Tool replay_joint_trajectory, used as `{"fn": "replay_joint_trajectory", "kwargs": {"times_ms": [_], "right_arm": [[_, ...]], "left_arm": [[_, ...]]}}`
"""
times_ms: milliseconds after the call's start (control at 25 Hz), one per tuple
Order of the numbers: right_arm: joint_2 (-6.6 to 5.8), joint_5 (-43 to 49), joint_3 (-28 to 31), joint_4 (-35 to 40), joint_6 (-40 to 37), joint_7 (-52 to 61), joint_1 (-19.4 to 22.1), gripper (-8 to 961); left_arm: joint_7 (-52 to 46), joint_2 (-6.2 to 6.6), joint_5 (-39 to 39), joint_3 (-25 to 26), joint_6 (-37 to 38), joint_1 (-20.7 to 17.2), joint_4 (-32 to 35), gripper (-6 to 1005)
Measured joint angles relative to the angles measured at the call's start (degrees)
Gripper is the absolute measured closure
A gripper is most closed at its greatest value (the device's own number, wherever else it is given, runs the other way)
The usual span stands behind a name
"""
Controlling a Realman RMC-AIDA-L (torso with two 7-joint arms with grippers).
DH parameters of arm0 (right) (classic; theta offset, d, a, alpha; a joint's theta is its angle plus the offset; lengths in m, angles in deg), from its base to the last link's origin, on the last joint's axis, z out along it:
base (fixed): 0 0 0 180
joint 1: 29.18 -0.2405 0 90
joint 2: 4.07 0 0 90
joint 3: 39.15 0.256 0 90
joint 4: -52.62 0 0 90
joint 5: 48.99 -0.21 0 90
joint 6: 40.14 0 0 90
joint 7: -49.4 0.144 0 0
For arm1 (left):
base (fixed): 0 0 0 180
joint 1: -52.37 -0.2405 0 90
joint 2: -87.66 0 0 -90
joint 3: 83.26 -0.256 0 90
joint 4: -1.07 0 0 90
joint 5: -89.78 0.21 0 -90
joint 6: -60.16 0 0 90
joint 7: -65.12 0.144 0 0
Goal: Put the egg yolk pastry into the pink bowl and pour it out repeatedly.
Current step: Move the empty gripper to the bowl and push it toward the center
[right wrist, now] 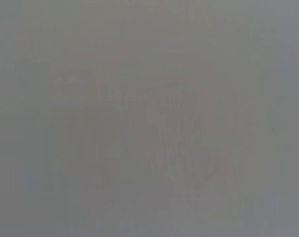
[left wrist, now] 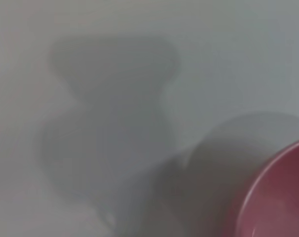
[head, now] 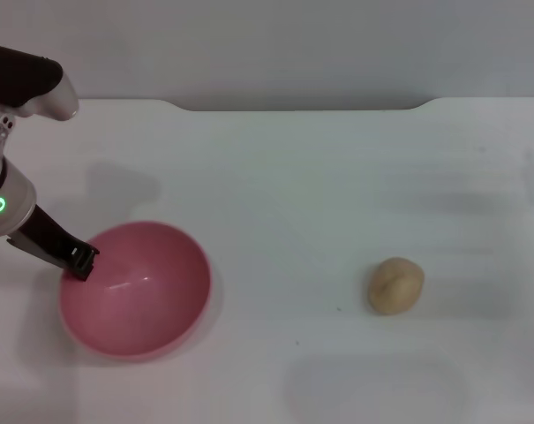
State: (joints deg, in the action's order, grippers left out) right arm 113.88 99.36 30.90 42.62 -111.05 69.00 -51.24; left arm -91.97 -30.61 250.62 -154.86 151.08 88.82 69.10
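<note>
The pink bowl [head: 136,290] sits at the front left of the white table, upright, with its empty inside facing up. My left gripper [head: 79,261] is at the bowl's left rim and is shut on it, with one dark finger over the edge. The egg yolk pastry [head: 395,284] lies on the table well to the right of the bowl, apart from it. The left wrist view shows part of the bowl's rim [left wrist: 282,197] and shadows on the table. The right gripper is out of view, and the right wrist view shows only a blank grey surface.
The white table [head: 284,177] runs back to a far edge with a notch along it. Nothing else stands on it in view.
</note>
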Motion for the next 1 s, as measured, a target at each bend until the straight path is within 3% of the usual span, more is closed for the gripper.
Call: {"fn": "replay_joint_trajectory", "kwargs": {"times_ms": [320,520,720,920,960,1000], "right_arm": [[0.02,0.0,0.0,-0.1,-0.6,0.0,0.0,385],[-0.36,0.1,0.0,-0.5,-0.5,3.0,-0.5,385],[-4.15,3.2,-1.0,-0.5,2.6,21.3,-3.0,385],[-9.84,14.6,-1.7,0.2,5.0,46.1,-6.0,385],[-12.57,18.0,-4.6,1.1,5.6,58.2,-7.6,385],[-12.57,18.0,-4.6,1.1,5.6,58.2,-7.6,385]], "left_arm": [[-0.3,0.11,0.1,-0.3,0.2,0.2,0.0,999],[-0.5,0.10,-0.1,0.4,0.3,0.4,0.2,1000],[-0.5,0.08,-0.8,1.0,0.4,0.9,0.5,1000],[-1.0,0.01,-2.6,2.4,-0.3,1.8,0.5,999],[-1.0,0.04,-3.2,2.5,-0.5,1.8,0.5,999],[-1.0,0.07,-3.7,2.6,-0.7,1.8,0.5,999]]}}
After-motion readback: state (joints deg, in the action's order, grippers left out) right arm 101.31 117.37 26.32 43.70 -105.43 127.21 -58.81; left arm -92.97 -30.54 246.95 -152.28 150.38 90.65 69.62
